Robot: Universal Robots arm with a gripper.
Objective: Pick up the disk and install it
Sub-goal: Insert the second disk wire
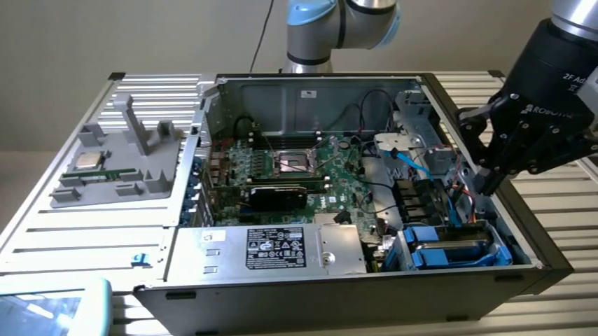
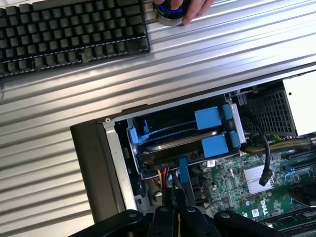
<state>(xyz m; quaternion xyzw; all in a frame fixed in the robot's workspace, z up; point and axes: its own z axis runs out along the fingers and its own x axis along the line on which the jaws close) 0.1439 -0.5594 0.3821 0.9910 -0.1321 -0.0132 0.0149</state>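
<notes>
Inside the open PC case [image 1: 187,294], front corner bay: the disk [image 2: 180,144] sits in its blue carrier. Gripper [image 1: 492,183] hovers just above the case edge, jaws pressed together, holding nothing. Keyboard [image 2: 69,32] on table nearby.

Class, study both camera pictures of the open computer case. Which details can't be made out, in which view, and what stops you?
- Silver-grey metal disk in its bright blue plastic carrier, wrist view: its label is hidden inside the drive bay.
- Same disk, exterior view: connectors hidden by the bay walls.
- Person's hand, wrist view: cut off by the picture edge.
</notes>
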